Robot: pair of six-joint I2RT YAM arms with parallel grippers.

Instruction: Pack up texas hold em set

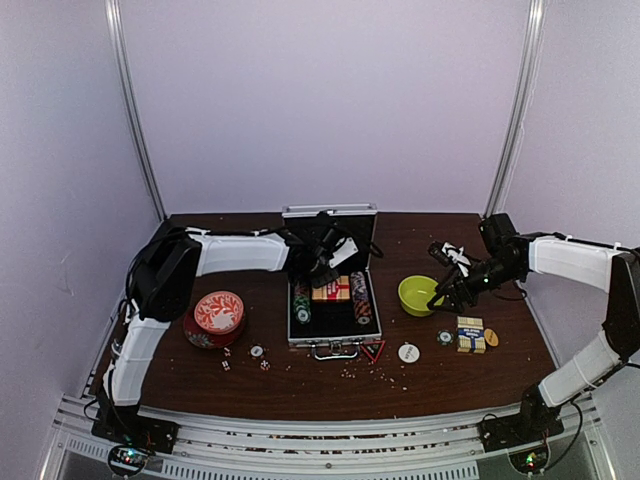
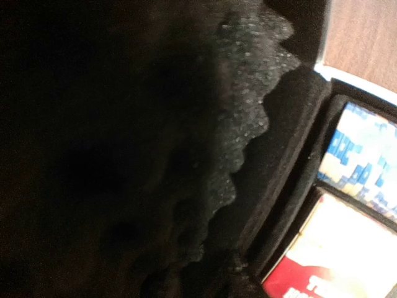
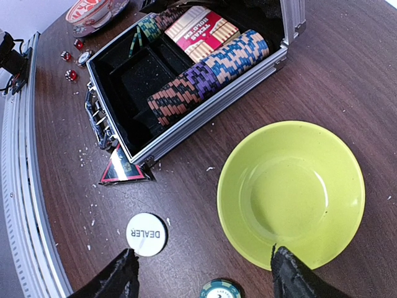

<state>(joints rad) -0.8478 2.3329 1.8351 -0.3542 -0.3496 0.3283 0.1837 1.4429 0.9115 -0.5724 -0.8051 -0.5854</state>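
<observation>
The right gripper [image 3: 201,273] hangs wide open over the table and holds nothing. Just under it sit a round white dealer button [image 3: 146,234] and one loose poker chip [image 3: 220,290]. The lime-green bowl [image 3: 291,192] next to them has nothing in it.

A bit further off lies the red triangular button [image 3: 123,170], touching the front of the silver case [image 1: 333,340]. The case is open. Inside are two rows of striped chips [image 3: 208,71], a red card deck [image 3: 200,31] and some bare black slots.

Still out on the table are a tan card deck [image 1: 470,334], small red dice [image 3: 71,75] and the buttons, so I think the job is about half done.

Furthest away, the left gripper [image 1: 325,252] is down at the back of the case. Its camera is mostly dark, so I cannot tell if it is open or holding anything. The round red tin [image 1: 216,318] sits off to the left
</observation>
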